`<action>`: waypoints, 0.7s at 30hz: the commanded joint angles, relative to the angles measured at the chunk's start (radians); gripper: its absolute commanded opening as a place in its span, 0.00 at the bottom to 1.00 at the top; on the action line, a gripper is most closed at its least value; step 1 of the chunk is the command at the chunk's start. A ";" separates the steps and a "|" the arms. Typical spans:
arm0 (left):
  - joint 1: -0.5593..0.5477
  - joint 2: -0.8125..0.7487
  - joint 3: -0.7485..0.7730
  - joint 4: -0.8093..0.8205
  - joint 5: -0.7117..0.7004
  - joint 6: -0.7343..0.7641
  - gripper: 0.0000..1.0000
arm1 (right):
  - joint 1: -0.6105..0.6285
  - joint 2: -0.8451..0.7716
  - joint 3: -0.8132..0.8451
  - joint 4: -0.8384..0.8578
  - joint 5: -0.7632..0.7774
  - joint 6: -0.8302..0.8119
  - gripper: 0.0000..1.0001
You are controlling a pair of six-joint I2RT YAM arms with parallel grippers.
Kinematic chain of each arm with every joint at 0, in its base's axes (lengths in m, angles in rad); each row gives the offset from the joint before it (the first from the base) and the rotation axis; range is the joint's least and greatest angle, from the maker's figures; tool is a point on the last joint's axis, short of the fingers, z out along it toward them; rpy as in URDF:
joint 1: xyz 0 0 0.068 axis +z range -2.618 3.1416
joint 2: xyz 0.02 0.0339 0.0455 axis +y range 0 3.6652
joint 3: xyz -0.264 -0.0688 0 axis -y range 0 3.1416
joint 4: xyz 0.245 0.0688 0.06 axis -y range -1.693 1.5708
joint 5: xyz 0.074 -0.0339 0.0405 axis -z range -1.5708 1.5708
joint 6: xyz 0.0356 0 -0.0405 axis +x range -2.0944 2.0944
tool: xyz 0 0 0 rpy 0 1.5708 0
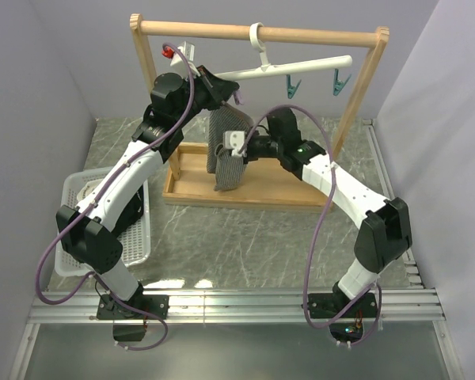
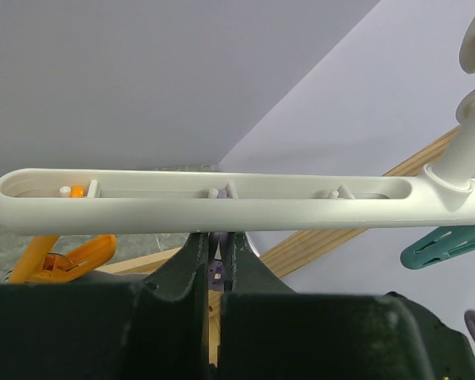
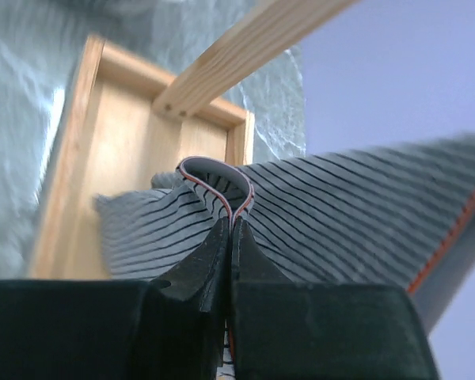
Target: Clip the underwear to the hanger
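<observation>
The white hanger (image 1: pixel 301 67) hangs by its hook from the wooden frame's top rod, and its bar crosses the left wrist view (image 2: pixel 222 198). My left gripper (image 1: pixel 222 89) is under the bar's left half, shut on the purple clip (image 2: pixel 215 273). An orange clip (image 2: pixel 63 257) hangs to its left and a teal clip (image 2: pixel 447 244) to its right. The grey striped underwear (image 1: pixel 228 150) hangs below the bar over the frame's base. My right gripper (image 1: pixel 241 146) is shut on a fold of its waistband (image 3: pixel 222 178).
The big wooden frame (image 1: pixel 364 79) stands at the back with a wooden tray base (image 1: pixel 277 190). Two teal clips (image 1: pixel 292 87) dangle on the hanger's right half. A white basket (image 1: pixel 75 198) sits at the left, partly under the left arm. Grey walls close in on both sides.
</observation>
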 commanded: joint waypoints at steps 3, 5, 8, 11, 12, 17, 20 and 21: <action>-0.002 -0.012 0.011 0.038 0.060 -0.006 0.00 | -0.036 -0.079 -0.061 0.344 -0.047 0.519 0.00; 0.001 -0.015 0.009 0.041 0.065 -0.006 0.00 | -0.039 -0.088 -0.066 0.367 -0.027 0.629 0.00; 0.001 -0.019 0.005 0.051 0.082 -0.006 0.00 | -0.045 -0.101 -0.072 0.415 0.018 0.732 0.00; 0.001 -0.021 0.002 0.052 0.094 -0.003 0.00 | -0.047 -0.099 -0.057 0.410 0.056 0.791 0.00; -0.001 -0.023 -0.003 0.054 0.097 0.000 0.00 | -0.050 -0.096 -0.048 0.395 0.059 0.797 0.00; 0.002 -0.032 -0.020 0.049 0.106 0.026 0.00 | -0.076 -0.108 -0.061 0.423 0.123 0.857 0.00; 0.005 -0.033 -0.024 0.044 0.114 0.032 0.00 | -0.088 -0.104 -0.042 0.401 0.136 0.887 0.00; 0.005 -0.035 -0.023 0.043 0.117 0.034 0.00 | -0.091 -0.102 -0.037 0.389 0.145 0.896 0.00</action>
